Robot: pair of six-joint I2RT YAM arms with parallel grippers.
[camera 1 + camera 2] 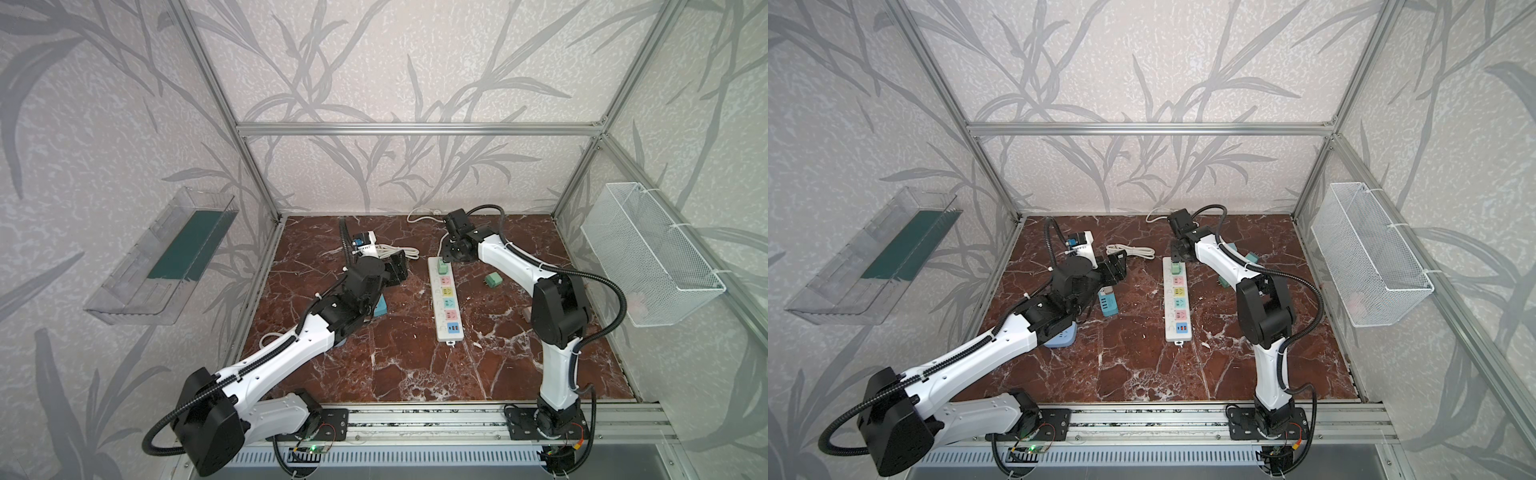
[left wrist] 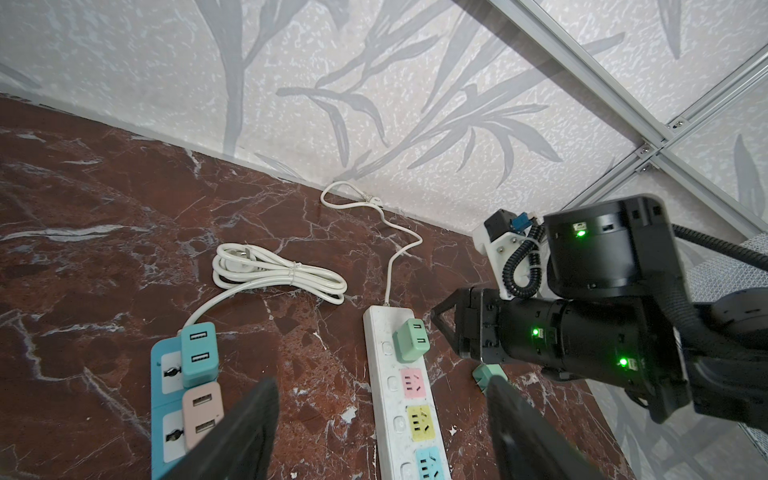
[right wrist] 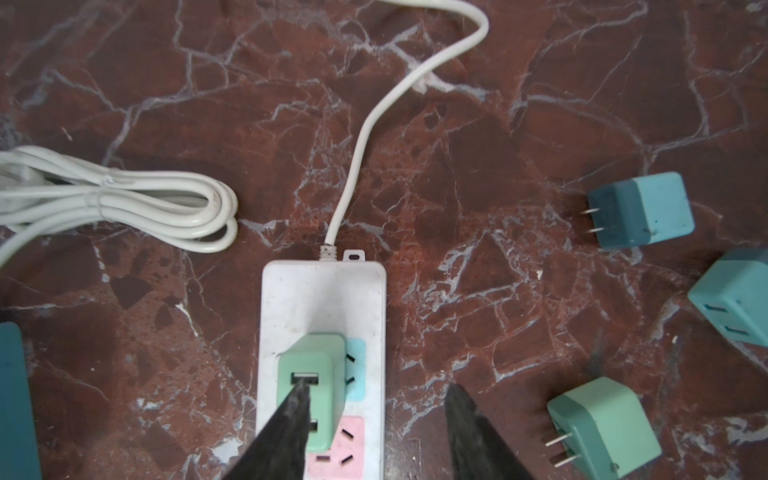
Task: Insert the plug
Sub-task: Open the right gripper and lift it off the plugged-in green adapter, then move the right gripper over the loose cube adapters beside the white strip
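A mint-green plug (image 3: 309, 374) sits in the end socket of the white power strip (image 3: 324, 291), near the strip's cord. My right gripper (image 3: 378, 387) hangs open just above it. One of its fingers (image 3: 291, 415) overlaps the plug's top face, and its other finger stands over the table beside the strip. Both top views show the plug (image 1: 444, 267) on the strip (image 1: 1177, 303) under the right gripper (image 1: 451, 249). My left gripper (image 2: 381, 384) is open and empty, high over the table to the left of the strip (image 2: 380, 328).
Loose plugs lie right of the strip: two teal ones (image 3: 648, 210) (image 3: 735, 299) and a green one (image 3: 602, 424). A blue strip (image 2: 160, 374) with teal (image 2: 199, 355) and pink (image 2: 203, 415) adapters lies left, behind it a coiled white cord (image 2: 278, 276). A wire basket (image 1: 648, 257) hangs on the right wall.
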